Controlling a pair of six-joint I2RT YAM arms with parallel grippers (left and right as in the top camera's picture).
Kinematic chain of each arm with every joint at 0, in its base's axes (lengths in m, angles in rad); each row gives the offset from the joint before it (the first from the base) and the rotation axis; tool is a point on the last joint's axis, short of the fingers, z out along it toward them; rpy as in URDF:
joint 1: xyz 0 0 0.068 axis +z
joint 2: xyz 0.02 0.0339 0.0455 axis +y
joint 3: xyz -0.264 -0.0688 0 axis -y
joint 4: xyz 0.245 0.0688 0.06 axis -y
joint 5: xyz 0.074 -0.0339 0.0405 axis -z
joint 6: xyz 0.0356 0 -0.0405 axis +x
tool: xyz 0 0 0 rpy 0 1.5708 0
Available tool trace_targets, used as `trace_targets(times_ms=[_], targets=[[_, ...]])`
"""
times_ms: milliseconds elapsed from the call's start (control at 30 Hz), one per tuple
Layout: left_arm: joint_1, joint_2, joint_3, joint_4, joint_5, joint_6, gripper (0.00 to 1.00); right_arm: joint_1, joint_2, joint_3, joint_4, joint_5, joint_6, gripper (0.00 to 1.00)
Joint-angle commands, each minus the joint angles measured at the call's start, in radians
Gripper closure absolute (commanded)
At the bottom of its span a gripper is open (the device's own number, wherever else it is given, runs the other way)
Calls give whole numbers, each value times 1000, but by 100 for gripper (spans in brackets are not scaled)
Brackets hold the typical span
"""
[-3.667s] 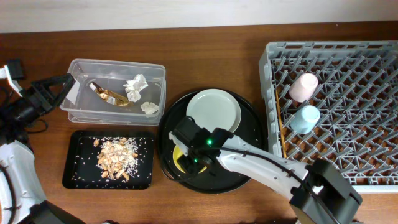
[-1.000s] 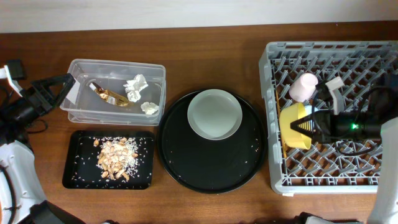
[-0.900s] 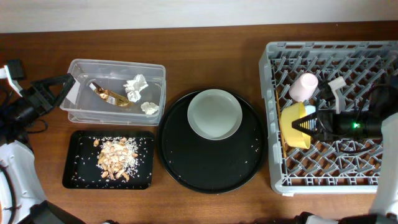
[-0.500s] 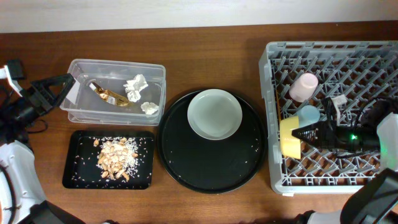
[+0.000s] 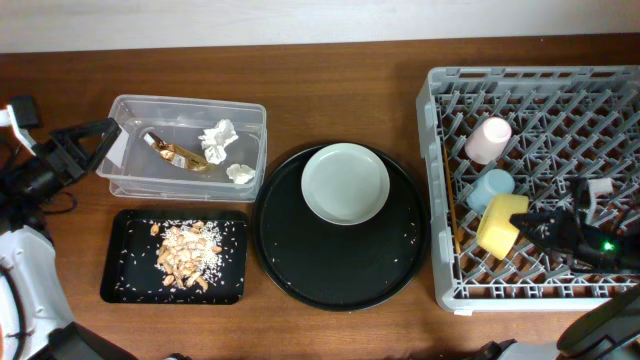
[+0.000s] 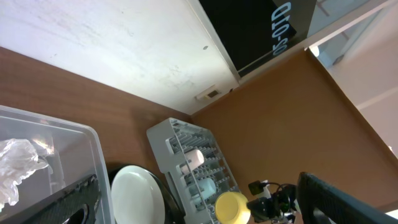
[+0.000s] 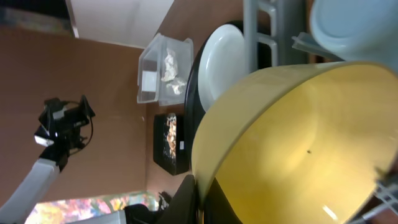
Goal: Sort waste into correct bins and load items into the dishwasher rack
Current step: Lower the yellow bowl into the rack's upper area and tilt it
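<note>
**Bowl pinched in the rack**

We see the right pincer [image 5: 530, 224] pinching the bowl [image 5: 498, 224] inside the rack [image 5: 560, 90], near the rack's left wall, just beside the blue cup [image 5: 490, 187]. The bowl seems tipped on edge. Far left of the rack, the left pincer [image 5: 103, 145] hangs spread wide by the tub [image 5: 130, 104].
</note>
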State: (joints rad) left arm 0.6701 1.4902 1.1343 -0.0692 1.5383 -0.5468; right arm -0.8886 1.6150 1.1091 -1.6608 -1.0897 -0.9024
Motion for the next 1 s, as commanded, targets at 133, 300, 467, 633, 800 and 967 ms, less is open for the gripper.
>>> trace_targets(times_ms=[133,300,467,633,800,967], targets=[[2,-10,2,2,18,-5,1,-37,4,-6,-1,-129,26,96],[2,-10,2,2,18,-5,1,-36,4,-4,76,-433,32,96],[2,-10,2,2,18,-5,1,-34,4,13,191,-462,51,96],[2,-10,2,2,18,-5,1,-34,4,59,338,-462,76,96],[2,-10,2,2,18,-5,1,-32,6,71,705,-462,380,95],[2,-10,2,2,18,-5,1,-5,22,71,1199,-434,825,95]])
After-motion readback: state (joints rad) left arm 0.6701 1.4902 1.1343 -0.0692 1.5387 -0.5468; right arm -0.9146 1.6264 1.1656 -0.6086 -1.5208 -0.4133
